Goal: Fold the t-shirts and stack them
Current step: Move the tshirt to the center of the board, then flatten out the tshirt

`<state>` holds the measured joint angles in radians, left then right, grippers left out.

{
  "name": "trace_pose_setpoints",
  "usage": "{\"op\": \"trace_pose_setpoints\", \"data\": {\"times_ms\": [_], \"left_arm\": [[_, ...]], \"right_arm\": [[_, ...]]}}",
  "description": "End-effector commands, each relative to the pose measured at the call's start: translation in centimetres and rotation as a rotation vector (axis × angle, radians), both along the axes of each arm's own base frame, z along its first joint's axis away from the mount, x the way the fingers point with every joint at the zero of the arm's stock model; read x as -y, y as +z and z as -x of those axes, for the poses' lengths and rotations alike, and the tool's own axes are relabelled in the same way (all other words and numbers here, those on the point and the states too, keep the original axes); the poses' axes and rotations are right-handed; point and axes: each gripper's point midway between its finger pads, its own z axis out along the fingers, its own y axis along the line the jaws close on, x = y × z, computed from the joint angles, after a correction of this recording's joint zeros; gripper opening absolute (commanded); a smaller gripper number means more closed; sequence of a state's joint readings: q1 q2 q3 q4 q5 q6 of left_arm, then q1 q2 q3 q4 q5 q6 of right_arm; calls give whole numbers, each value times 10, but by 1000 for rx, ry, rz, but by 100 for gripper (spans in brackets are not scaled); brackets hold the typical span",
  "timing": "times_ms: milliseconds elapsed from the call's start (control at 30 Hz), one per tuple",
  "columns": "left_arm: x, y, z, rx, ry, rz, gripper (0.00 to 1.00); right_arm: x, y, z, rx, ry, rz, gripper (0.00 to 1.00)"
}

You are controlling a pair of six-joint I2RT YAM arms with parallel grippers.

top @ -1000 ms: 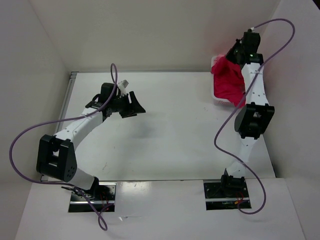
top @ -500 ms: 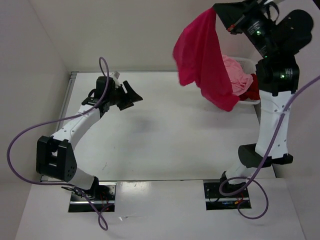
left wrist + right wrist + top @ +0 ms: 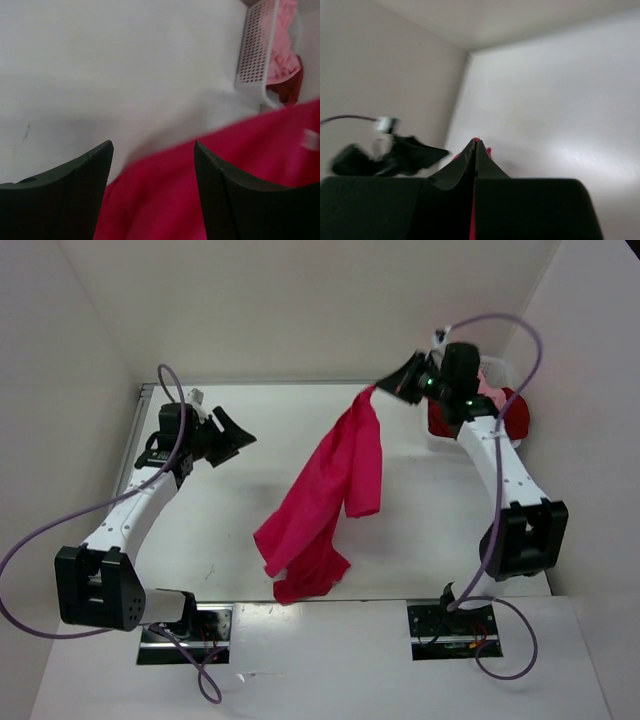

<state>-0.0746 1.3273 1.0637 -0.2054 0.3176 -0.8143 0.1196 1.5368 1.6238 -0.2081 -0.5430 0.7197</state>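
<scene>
Hanging as a long, twisted strip in the air: the crimson-pink t-shirt [image 3: 325,500], pinched by its top end between the right fingers [image 3: 402,380] toward the far right of the white surface [image 3: 250,540]. Trailing down from there over the middle of the surface toward its near edge. Not possible to tell from above whether the low end is touching the surface.

Showing, in the right wrist view only, the two right fingers pressing flat together, with just a thin red line of cloth between them. Showing, in the left wrist view, the same t-shirt as a blurred red mass beyond the left fingers [image 3: 65,200], which are standing wide apart and gripping nothing. Placing, in the top view, the left fingers at the far left of the surface, well apart from the cloth.

Lying in the white mesh basket [image 3: 252,55] at the far right: the light pink t-shirt [image 3: 282,45], with the dark red t-shirt [image 3: 290,87] bulging out at one end. Being clear only in the left wrist view; from above, the right arm is covering much of the basket, leaving only small patches of light pink and dark red.
</scene>
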Motion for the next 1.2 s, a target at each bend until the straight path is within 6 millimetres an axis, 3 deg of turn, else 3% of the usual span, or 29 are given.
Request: {"op": "trace_pose_setpoints", "data": {"times_ms": [0, 100, 200, 300, 367, 400, 467, 533, 567, 633, 667, 733, 767, 833, 867, 933, 1033, 1167], "left_arm": [[-6, -23, 17, -39, -25, -72, 73], [-6, -39, 28, -77, -38, -105, 69], [11, -54, 42, -114, -90, -132, 63], [31, -72, 60, -168, -154, -171, 61], [39, -88, 73, -210, -184, -198, 61], [38, -100, 80, -250, -171, -187, 63], [40, -115, 88, -296, -171, -182, 68], [39, -131, 95, -335, -160, -176, 71], [45, -133, 94, -336, -173, -164, 71], [51, -145, 96, -372, -188, -169, 72], [56, -149, 100, -387, -207, -168, 72], [68, -153, 99, -386, -233, -168, 73], [70, -151, 98, -382, -235, -153, 73], [76, -156, 98, -394, -246, -141, 73], [76, -156, 98, -394, -246, -141, 73], [78, -155, 97, -385, -253, -133, 73], [80, -156, 96, -387, -260, -127, 72], [84, -156, 95, -383, -277, -110, 65]], "right_arm": [[22, -80, -14, -110, -115, 92, 0], [40, -139, -23, -242, -197, 163, 0], [61, -176, -23, -344, -302, 234, 0], [82, -189, -10, -378, -396, 305, 21], [81, -202, 4, -418, -372, 324, 44], [80, -211, 13, -442, -352, 340, 49], [63, -219, 33, -463, -297, 371, 54], [38, -246, 59, -511, -210, 420, 54], [25, -251, 71, -526, -168, 413, 43], [5, -277, 98, -598, -94, 415, 31], [-12, -285, 112, -614, -47, 429, 20], [-25, -302, 132, -660, 2, 421, 15], [-38, -311, 148, -691, 39, 410, 16], [-58, -311, 160, -700, 83, 388, 25], [-71, -319, 179, -716, 132, 410, 42], [-78, -328, 189, -731, 145, 418, 54], [-77, -349, 207, -796, 156, 412, 62], [-74, -364, 202, -817, 112, 424, 65]]}}
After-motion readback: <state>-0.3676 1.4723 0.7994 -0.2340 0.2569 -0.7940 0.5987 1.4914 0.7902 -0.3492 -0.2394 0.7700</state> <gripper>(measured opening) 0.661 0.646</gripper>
